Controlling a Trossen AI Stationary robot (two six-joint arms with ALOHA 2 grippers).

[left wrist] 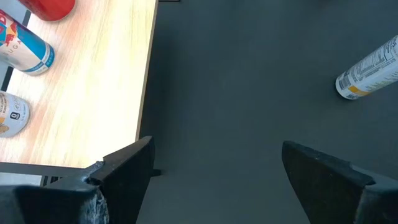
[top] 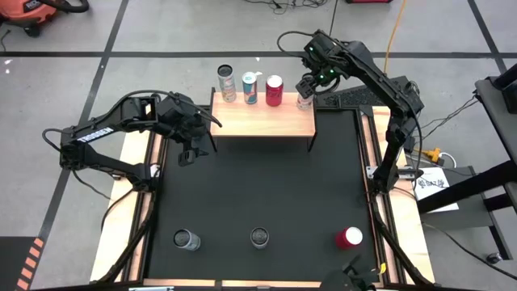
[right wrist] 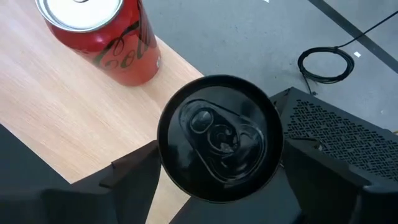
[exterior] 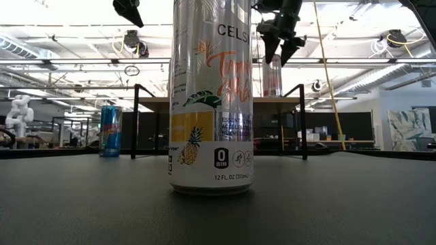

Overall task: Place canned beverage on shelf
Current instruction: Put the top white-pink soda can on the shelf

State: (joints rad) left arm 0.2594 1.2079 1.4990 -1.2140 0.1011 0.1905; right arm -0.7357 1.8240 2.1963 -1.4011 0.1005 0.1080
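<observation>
At the far right end of the shelf [top: 262, 120] stands a black-topped can [right wrist: 217, 146], on the light-wood board just right of a red can [top: 274, 90]. The right tool [top: 305, 90] sits directly over this black-topped can, its two fingers [right wrist: 134, 177] apart on either side of the can's top; in the right wrist view no gap shows on either side, as the fingers grip the can. In the low view the can stands upright on the board beneath the tool.

Left of the red can on the shelf are a blue and white can [top: 250, 87] and then a pale can [top: 226, 83], the four in one row along the far edge.

Near the shelf's left end, the left tool [top: 194, 139] hangs above the black mat [top: 258, 186], fingers [left wrist: 127, 171] wide apart and holding nothing.

Along the near edge of the mat on the worktop stand three more cans, well apart from each other: a silver can [top: 187, 239] at left, a pineapple-print can [top: 259, 237] in the middle, and a second red can [top: 349, 238] at right.
</observation>
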